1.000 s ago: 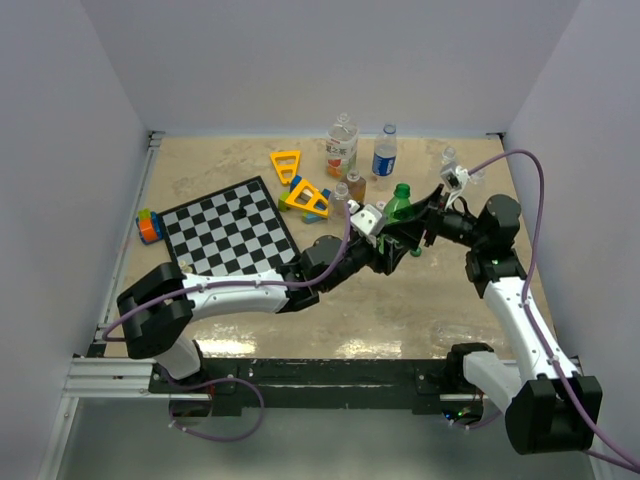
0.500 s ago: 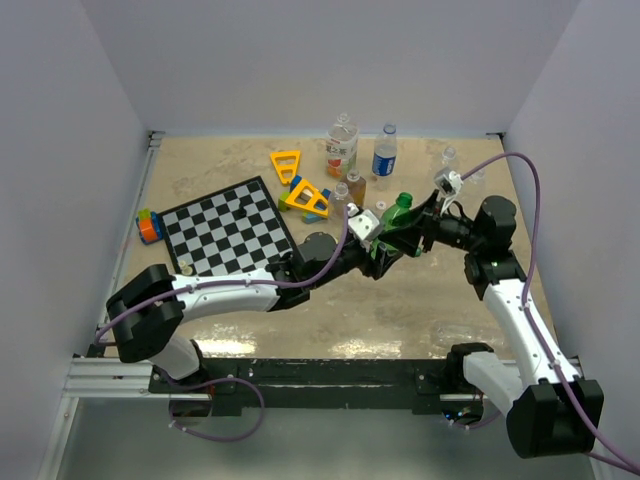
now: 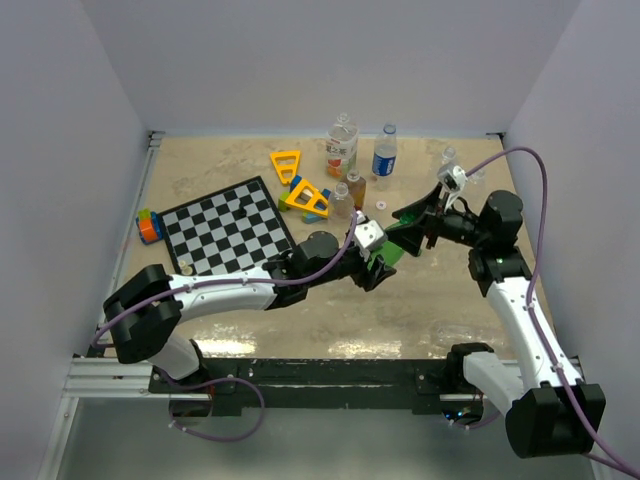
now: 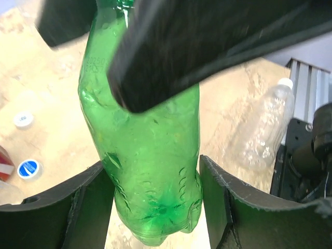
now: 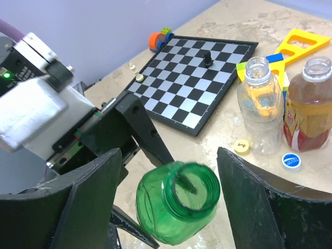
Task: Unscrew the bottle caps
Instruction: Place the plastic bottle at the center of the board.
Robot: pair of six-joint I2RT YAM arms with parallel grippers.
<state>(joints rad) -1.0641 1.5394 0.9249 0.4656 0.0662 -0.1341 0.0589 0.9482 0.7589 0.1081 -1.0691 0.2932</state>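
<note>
Clamping green bottle (image 4: 150, 155) in left tool (image 4: 155, 199) alone, right tool (image 5: 176, 192) spread apart, risking slip onto surface (image 5: 212, 137).

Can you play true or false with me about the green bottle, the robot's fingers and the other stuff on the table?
1. The green bottle has its cap on. True.
2. The left fingers hold the green bottle. True.
3. The right fingers pinch the bottle's neck. False: the right fingers stand open, with a gap on each side.
4. A blue cap lies on the table beside the brown drink bottle. True.
5. The chessboard has nothing on it. False: a black piece stands on the chessboard.
</note>
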